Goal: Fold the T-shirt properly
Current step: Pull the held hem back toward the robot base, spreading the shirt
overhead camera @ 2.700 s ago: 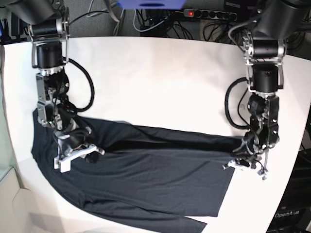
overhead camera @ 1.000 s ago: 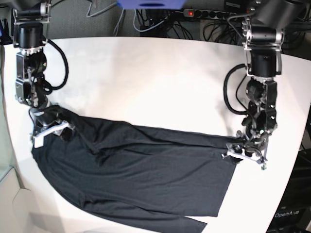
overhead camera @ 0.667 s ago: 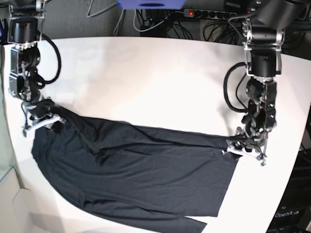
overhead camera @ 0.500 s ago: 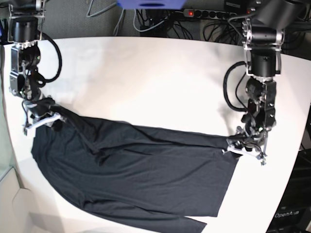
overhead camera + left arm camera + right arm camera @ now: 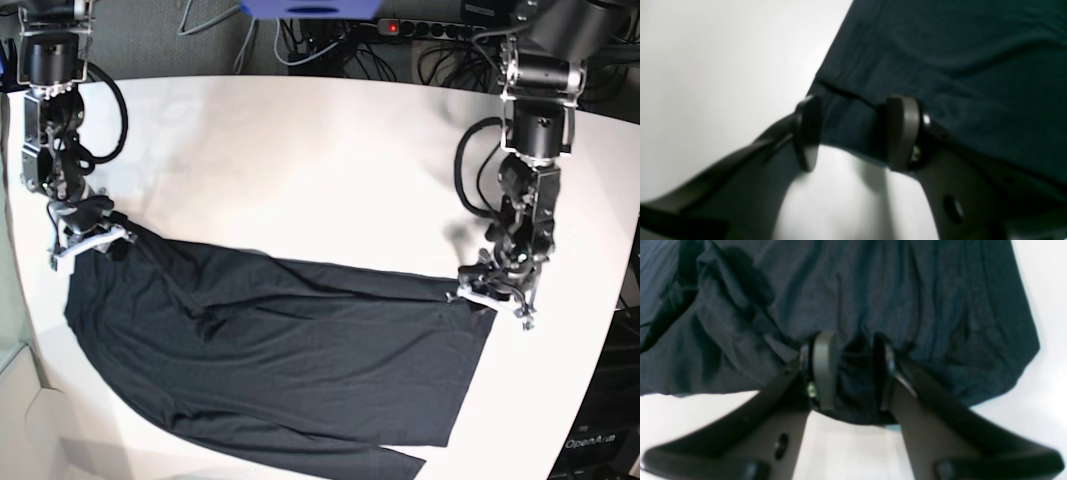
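Note:
The T-shirt [image 5: 280, 340], dark charcoal, lies spread across the near half of the white table [image 5: 320, 170]. In the base view my right gripper [image 5: 85, 240] sits at the shirt's far-left upper corner. The right wrist view shows the right gripper [image 5: 853, 373] part open around a bunched fold of the T-shirt [image 5: 873, 290]. My left gripper [image 5: 490, 297] rests at the shirt's upper right corner. In the left wrist view the left gripper [image 5: 853, 133] is open, its fingers [image 5: 902, 133] straddling the flat hem edge of the T-shirt [image 5: 957, 66].
A power strip [image 5: 430, 30] and tangled cables run behind the table's far edge. A blue object [image 5: 310, 8] hangs at the top centre. The table's curved edge passes close to the right gripper.
My right gripper pulled the shirt's left corner out toward the far left, then held nearly still. My left gripper slid a little up and inward along the right hem.

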